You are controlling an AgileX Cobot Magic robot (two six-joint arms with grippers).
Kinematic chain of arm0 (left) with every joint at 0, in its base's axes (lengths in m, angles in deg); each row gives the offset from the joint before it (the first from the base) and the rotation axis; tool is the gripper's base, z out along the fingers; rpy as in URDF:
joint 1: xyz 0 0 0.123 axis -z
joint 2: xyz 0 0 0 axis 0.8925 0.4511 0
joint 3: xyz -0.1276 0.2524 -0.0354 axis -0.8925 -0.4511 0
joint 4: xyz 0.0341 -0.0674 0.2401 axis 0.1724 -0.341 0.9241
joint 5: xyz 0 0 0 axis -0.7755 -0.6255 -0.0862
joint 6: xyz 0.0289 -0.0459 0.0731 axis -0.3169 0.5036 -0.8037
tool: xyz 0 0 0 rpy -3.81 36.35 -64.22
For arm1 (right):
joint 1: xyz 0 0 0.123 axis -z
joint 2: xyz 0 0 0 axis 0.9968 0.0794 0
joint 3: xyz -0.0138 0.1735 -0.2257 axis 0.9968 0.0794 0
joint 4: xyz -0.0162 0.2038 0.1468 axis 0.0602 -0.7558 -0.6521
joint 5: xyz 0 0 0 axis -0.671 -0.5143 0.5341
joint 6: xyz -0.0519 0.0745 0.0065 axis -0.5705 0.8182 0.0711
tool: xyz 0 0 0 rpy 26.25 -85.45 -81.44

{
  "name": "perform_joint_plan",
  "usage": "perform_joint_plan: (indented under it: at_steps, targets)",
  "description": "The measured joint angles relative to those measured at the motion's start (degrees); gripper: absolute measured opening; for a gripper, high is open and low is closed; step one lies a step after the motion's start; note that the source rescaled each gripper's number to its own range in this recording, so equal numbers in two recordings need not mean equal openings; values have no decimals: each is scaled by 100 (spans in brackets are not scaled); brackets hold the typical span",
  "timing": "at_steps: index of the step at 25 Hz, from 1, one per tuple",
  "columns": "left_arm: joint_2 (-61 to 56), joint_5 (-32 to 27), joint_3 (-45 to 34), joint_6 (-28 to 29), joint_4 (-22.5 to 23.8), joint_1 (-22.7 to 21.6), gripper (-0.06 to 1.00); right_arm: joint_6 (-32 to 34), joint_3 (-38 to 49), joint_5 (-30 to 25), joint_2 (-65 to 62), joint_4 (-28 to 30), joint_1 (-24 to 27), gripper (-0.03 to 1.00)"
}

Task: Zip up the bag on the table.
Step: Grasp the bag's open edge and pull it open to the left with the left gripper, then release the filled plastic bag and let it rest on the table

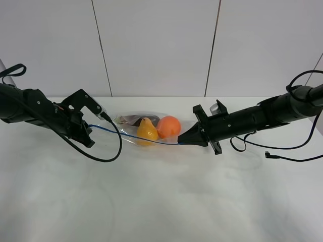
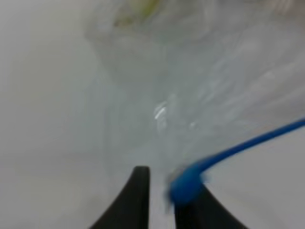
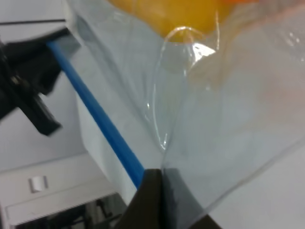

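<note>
The clear plastic bag [image 1: 146,128] lies on the white table [image 1: 161,201] at the back middle. An orange fruit [image 1: 169,126], a yellow pear-like fruit [image 1: 147,131] and a dark item [image 1: 132,120] show through it. Its thin blue zipper strip [image 1: 136,136] is stretched between both grippers. My left gripper [image 1: 91,132] is opening on the strip's left end; the left wrist view shows the blue end [image 2: 183,183] between the fingers. My right gripper [image 1: 180,142] is shut on the bag's right end; the right wrist view shows the blue strip [image 3: 97,117] running into the closed fingertips.
Black cables [image 1: 282,154] loop from the left arm [image 1: 108,156] to its gripper and beside the right arm. A white panelled wall [image 1: 161,45] stands behind the table.
</note>
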Motion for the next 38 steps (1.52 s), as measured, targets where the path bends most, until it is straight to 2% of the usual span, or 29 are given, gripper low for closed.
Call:
perform_joint_plan:
  at_steps: [6,9,16,20,22,24,27,33,38]
  targets:
    - [0,41,0,276,0,-40,69,0,0,12,0,78,0,0]
    - [0,5,0,641,0,-40,80,0,0,18,0,96,0,0]
    - [-256,-52,0,1870,0,-128,83,0,0,150,0,224,0,0]
    - [-634,-494,0,2801,0,-655,84,15,0,173,0,359,0,0]
    - [-869,-953,0,2985,0,-1025,84,16,0,186,0,370,0,0]
    - [-1148,-1415,0,3001,21,-1396,84,16,0,197,0,382,0,0]
    - [-1712,-1748,-81,2870,-8,-1682,84,16,0,232,0,402,0,0]
    - [-3093,-2178,-406,2741,-157,-1696,84,21,0,231,0,444,0,0]
    - [-4361,-2246,-979,2626,-495,-1690,84,21,0,231,0,499,0,0]
